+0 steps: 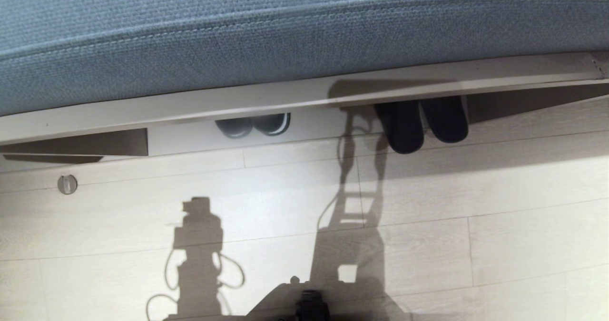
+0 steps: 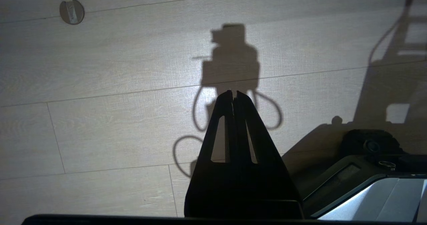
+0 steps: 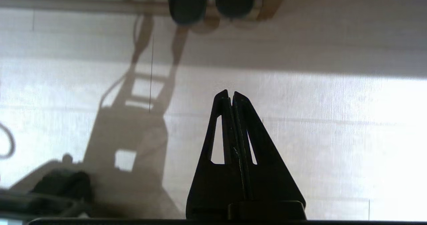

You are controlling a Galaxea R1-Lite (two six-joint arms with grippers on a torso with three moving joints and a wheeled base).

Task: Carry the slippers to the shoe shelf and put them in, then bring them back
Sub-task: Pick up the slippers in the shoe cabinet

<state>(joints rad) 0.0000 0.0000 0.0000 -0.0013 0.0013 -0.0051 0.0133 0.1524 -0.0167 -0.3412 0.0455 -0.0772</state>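
A broad blue-grey upholstered cushion [image 1: 285,35] is seen filling the far side of the head view, with the pale wooden floor [image 1: 428,207] spread out beneath it. Under the cushion's edge the shoe shelf [image 1: 190,138] is found, a low pale board running across, open at the front. The slippers [image 1: 423,121] are tucked into it side by side, the heels poking out over the front edge, one a little further out than the other. Further along the same shelf a chunkier dark pair with a pale line round the soles [image 1: 254,124] is parked.

The right gripper [image 3: 231,93] is held low and pointed out across the floor, its fingers pressed fully together with nothing between them; the slippers [image 3: 210,1] are seen well ahead of the fingertips, slightly off to one side, clearly apart from them. The left gripper [image 2: 233,93] is likewise aimed across bare floor, fingers closed tight on nothing, only a shadow lying just beyond the tips. A small round floor fitting [image 2: 71,11] is noted far off from those fingers.
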